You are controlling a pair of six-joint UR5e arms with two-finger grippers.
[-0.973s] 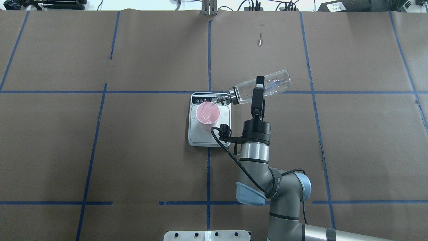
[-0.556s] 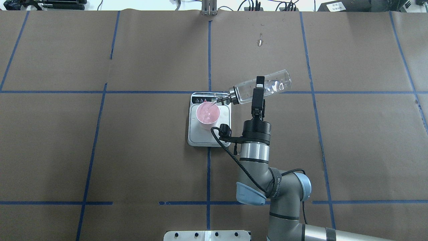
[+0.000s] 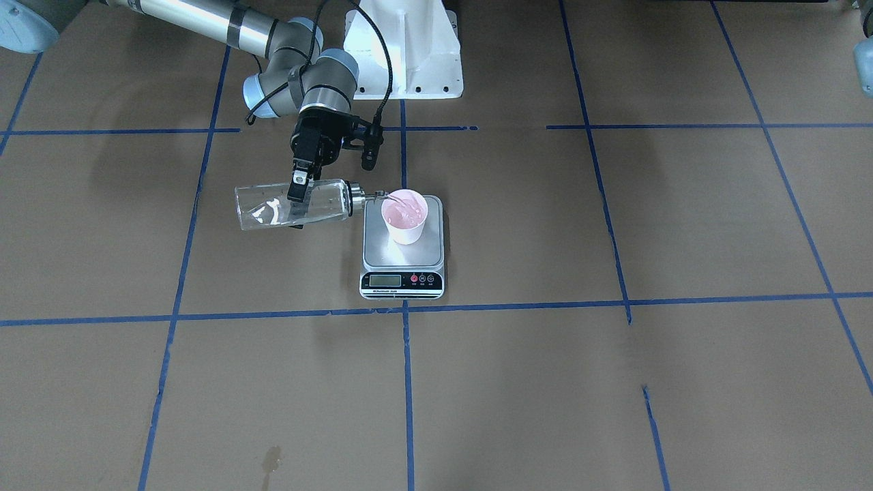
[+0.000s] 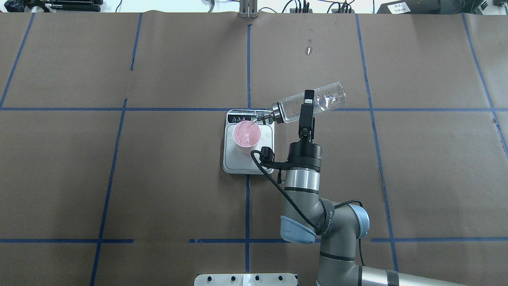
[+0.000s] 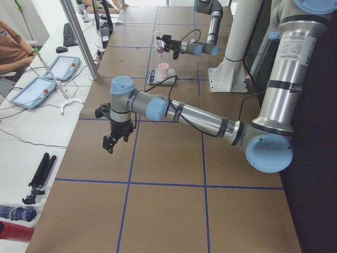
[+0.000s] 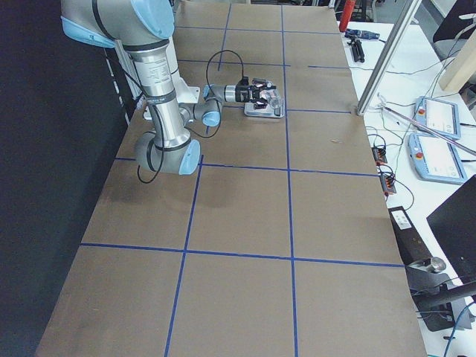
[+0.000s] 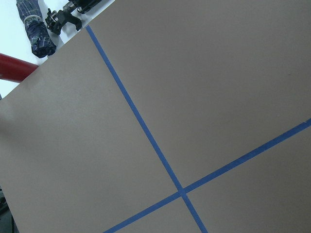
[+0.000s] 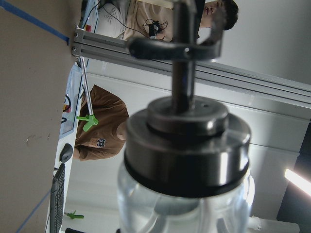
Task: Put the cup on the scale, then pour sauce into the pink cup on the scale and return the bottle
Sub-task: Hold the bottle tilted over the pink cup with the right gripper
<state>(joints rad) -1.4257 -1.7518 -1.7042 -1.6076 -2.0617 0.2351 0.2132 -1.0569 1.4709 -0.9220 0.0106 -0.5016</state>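
While the right gripper (image 4: pixel 306 104) pinches the tilted bottle (image 4: pixel 327 99) beside the scale (image 4: pixel 248 163), sauce (image 4: pixel 287 111) pours into the cup (image 4: pixel 246 135) standing on it; judging the fill, then righting the bottle, likely comes next. The left gripper (image 5: pixel 108 145) is spread.

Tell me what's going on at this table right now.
The right gripper holds a small clear glass bottle with a metal pourer, tipped nearly level, its spout over a pale pink paper cup. The cup stands on a flat steel kitchen scale, and clear liquid lies in it. The left gripper hangs far from the scale; it is open.
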